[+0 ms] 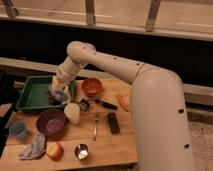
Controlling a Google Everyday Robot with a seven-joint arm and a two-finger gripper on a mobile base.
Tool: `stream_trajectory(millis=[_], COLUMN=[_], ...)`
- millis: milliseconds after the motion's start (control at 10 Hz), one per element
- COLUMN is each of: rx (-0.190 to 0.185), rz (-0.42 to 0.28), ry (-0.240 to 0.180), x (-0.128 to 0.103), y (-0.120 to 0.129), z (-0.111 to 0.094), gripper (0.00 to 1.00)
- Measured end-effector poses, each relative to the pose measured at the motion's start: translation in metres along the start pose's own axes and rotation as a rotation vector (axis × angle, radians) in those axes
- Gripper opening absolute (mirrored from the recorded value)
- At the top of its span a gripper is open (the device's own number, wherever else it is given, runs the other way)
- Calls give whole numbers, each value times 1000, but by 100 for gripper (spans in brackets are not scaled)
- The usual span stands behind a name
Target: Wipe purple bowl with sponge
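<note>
In the camera view, the arm reaches down from the upper right. Its tool (56, 90) hangs over the right edge of the green tray (31, 80), at the back left of the wooden surface (107, 147). The tool's fingers are pressed together. Nothing sits between them; the small pale blue-grey part is the gripper itself.

The purple bowl (50, 121) stands on the surface in front of the tray, nearer the camera than the tool and slightly to the left. It is just beside the cream cup (72, 112), and nothing touches its inside yet. An orange-red bowl (92, 86) stands to the right of the tool. A blue-grey cup (19, 130) and a cloth rag (32, 147) lie near the left front corner.

By my reading, the pick-up is still to be done, with the wiping not yet begun. The next move calls for picking up the sponge and bringing it forward and down past the cream cup without knocking it. It then needs pressing into the bowl's hollow and sweeping around, with the pinch kept firm so the sponge does not slip out.
</note>
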Motion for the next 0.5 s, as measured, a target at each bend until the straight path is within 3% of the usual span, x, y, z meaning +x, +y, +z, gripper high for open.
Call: stream_trajectory(millis=[200, 500], rx=[0, -1], rz=[-17, -68], ry=[22, 98], x=[-1, 10], y=[2, 26], z=[4, 34], gripper=[0, 0])
